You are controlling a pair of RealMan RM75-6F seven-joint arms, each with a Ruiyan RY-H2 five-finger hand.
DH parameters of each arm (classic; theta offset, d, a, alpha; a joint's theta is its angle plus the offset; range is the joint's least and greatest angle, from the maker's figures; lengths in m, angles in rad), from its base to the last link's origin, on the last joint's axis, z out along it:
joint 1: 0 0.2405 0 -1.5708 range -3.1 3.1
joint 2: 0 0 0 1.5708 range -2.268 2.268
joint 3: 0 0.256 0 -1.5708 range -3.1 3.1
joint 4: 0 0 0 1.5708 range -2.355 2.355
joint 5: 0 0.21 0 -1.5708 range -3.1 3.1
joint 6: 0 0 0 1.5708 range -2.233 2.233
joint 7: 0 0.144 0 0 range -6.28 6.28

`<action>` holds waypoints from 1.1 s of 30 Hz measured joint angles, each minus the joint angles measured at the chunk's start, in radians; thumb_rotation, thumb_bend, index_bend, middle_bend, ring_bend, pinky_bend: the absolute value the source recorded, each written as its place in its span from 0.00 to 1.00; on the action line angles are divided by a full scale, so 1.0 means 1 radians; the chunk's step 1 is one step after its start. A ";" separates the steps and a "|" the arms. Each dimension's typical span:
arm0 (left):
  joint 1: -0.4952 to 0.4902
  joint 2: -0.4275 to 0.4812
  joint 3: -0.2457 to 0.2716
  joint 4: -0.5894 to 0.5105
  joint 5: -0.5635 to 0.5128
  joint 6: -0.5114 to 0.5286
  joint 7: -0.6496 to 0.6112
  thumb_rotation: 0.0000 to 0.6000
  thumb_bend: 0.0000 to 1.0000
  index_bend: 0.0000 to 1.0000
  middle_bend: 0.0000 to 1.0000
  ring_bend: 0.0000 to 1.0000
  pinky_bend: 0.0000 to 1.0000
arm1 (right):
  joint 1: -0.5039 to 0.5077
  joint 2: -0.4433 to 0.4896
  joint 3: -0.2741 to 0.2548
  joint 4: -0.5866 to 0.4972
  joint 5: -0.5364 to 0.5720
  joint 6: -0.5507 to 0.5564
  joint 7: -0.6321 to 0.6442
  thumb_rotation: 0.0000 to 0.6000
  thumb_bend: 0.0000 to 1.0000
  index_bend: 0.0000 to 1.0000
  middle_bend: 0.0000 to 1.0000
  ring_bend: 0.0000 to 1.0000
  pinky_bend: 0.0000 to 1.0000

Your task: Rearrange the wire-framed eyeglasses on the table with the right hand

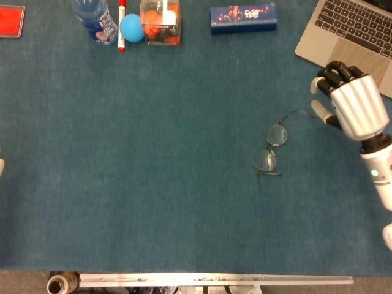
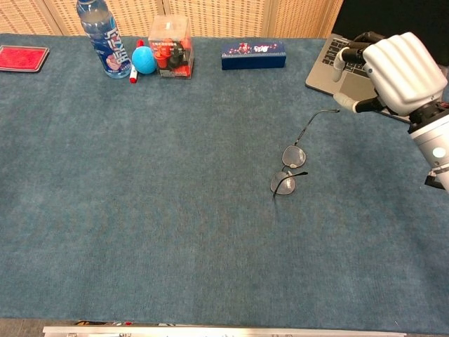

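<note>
The wire-framed eyeglasses [image 1: 271, 147] lie on the blue table cloth right of centre, lenses one behind the other, with one temple arm stretched toward the back right. They also show in the chest view as eyeglasses [image 2: 290, 167]. My right hand [image 1: 352, 101] hovers just right of that temple's tip, white back up and dark fingers bent toward the laptop. Its thumb [image 2: 344, 102] reaches close to the temple end, and the hand [image 2: 400, 70] holds nothing. Of my left hand only a pale sliver [image 1: 1, 166] shows at the left edge.
An open laptop [image 1: 349, 27] sits at the back right, just behind my right hand. Along the back edge stand a dark blue box [image 1: 244, 17], a clear box with orange things inside [image 1: 160, 21], a blue ball [image 1: 131, 27], a red marker [image 1: 121, 24], a water bottle [image 1: 97, 18] and a red card [image 1: 11, 21].
</note>
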 measured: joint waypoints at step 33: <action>-0.006 0.000 0.004 -0.003 -0.005 -0.018 0.009 1.00 0.28 0.51 0.48 0.31 0.46 | 0.119 -0.037 -0.059 0.425 -0.108 0.039 0.535 1.00 0.08 0.55 0.51 0.34 0.56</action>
